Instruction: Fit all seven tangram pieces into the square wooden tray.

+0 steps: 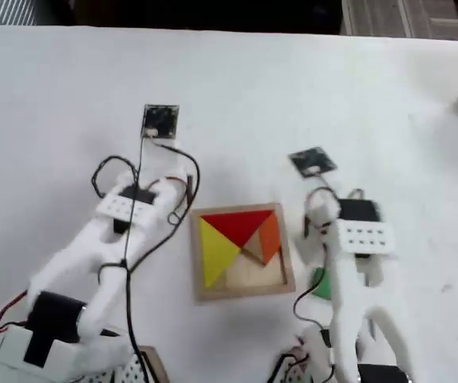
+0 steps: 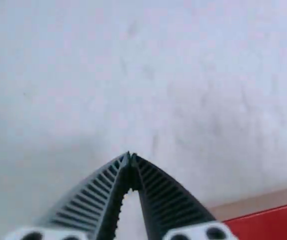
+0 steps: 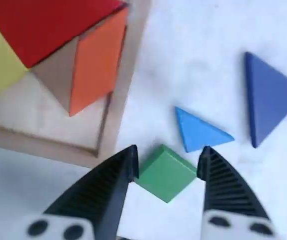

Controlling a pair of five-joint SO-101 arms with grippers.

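The square wooden tray [image 1: 245, 293] lies flat on the white bench [image 1: 53, 80] between the two arms, turned slightly askew. Four coloured pieces sit in it. One red triangle [image 1: 235, 225] has its long side along the far rim and its apex at the centre. One yellow triangle [image 1: 215, 251] has its long side along the left rim. One orange piece [image 3: 97, 60], with a small brown triangle beside it, runs lengthwise by the right rim.

Three more lie loose just beside that rim: one green square [image 3: 166, 172], one small light-blue triangle [image 3: 198, 132] with its sharp tip aimed away from the tray, and one larger dark-blue triangle [image 3: 268, 105] whose long side faces the tray.

The right claw [image 3: 169, 152] is spread wide, straddling the green square corner-on — whether it touches, I cannot tell. The left claw [image 2: 131, 157] has its tips pressed together, holding nothing, over bare bench near the tray's red corner.
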